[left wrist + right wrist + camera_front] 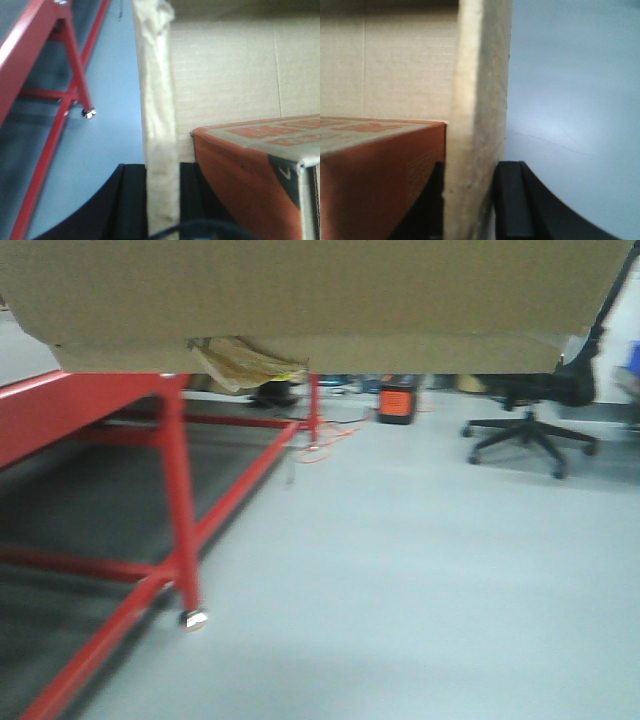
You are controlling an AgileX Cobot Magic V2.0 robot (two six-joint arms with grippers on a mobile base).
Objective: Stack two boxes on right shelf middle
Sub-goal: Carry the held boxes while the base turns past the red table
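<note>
Step in hand: the cardboard box [300,300] is being held aloft by both arms. This is being judged as the carry toward the shelf, which is not being shown in any view.
Left gripper: the left gripper [161,200] is being pressed closed on the box's left wall, with one black finger inside and one outside.
Right gripper: the right gripper [472,200] is being pressed closed on the box's right wall in the same manner.
Box position: the box is being shown across the top edge of the front view, raised above the red frame [175,490] and the grey floor [420,570]. Nothing is being seen bearing it from beneath.
Box relative to tools: each wall's rim is being seated between a pair of fingers, so the box is being spanned from side to side by the two grippers.
Contents: an orange-printed carton [250,170] is being carried inside, just beside the left wall and seemingly touching the right wall.
Technique: equal pressure is being advised, since a thin corrugated wall is being judged liable to buckle or tear.
Arm coordination: both arms are being required at matched height and spacing, so that the box is being held level and the carton is not being allowed to slide.
Clearance: the red frame, at the left of the front view, is being judged the nearest obstacle.
</note>
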